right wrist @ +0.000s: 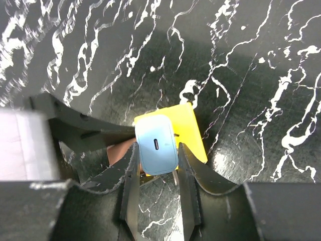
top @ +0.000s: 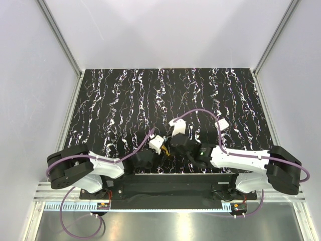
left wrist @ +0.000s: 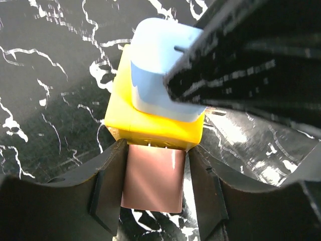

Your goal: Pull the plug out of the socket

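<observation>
Obscuring the socket (left wrist: 155, 128) and plug (right wrist: 157, 145) overhead, fingers (left wrist: 108, 196) grip both.

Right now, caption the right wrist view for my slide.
Right pincer clamps the pale-blue plug, seated on the yellow socket.

The socket (left wrist: 150, 128) is showing bright yellow with one orange-pink face, and the plug (left wrist: 158, 60) is showing pale blue-white with a small dark slot in its end. The table (top: 125, 95) is presenting a glossy black surface streaked with white, marble-like veins. The left gripper (left wrist: 154, 170) is showing black fingers (left wrist: 108, 191), the left arm (top: 105, 168) and right arm (top: 241, 158) are showing white shells with black joints, and the cables (top: 200, 111) are appearing purple.
</observation>
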`<action>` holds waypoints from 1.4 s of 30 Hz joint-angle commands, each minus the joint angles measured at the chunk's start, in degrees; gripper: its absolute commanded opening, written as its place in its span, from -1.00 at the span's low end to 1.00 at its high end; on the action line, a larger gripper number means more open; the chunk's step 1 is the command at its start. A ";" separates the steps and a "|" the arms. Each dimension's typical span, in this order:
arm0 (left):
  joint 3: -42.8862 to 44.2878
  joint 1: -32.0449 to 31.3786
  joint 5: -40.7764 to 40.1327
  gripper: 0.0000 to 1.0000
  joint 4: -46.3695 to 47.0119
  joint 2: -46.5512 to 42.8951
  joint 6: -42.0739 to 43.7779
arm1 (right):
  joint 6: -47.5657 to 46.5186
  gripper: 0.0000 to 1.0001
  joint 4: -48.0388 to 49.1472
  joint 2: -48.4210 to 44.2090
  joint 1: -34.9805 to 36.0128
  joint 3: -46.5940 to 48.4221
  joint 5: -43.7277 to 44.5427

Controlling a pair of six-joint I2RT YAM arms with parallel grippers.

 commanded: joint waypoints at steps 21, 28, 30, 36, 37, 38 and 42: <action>2.71 -1.24 -8.38 -1.00 -2.60 1.58 -2.35 | 1.47 -1.00 -4.81 -7.60 -4.87 1.15 -5.27; 6.49 -1.32 -7.68 -1.00 -6.47 1.93 -2.44 | -2.76 -1.00 0.18 -6.53 5.23 -1.92 8.26; 6.58 -1.32 -7.59 -1.00 -6.12 1.93 -2.35 | -1.10 -1.00 0.99 -7.68 5.52 -4.73 9.59; 4.30 -1.32 -6.10 -0.69 -4.63 0.71 -3.05 | -1.10 -1.00 -1.63 -5.14 5.34 -1.58 8.98; 3.60 -1.32 -5.57 -0.54 -4.19 -1.13 -3.40 | -0.83 -1.00 -2.51 -4.53 5.43 -1.14 8.20; 2.90 -1.32 -4.52 -0.15 -3.49 -2.10 -3.66 | -0.48 -1.00 -2.70 -4.26 5.25 -0.70 7.84; 0.70 -1.32 -3.20 0.22 -5.23 -9.29 -4.19 | 1.01 -1.00 -3.14 -2.76 4.90 -0.35 7.23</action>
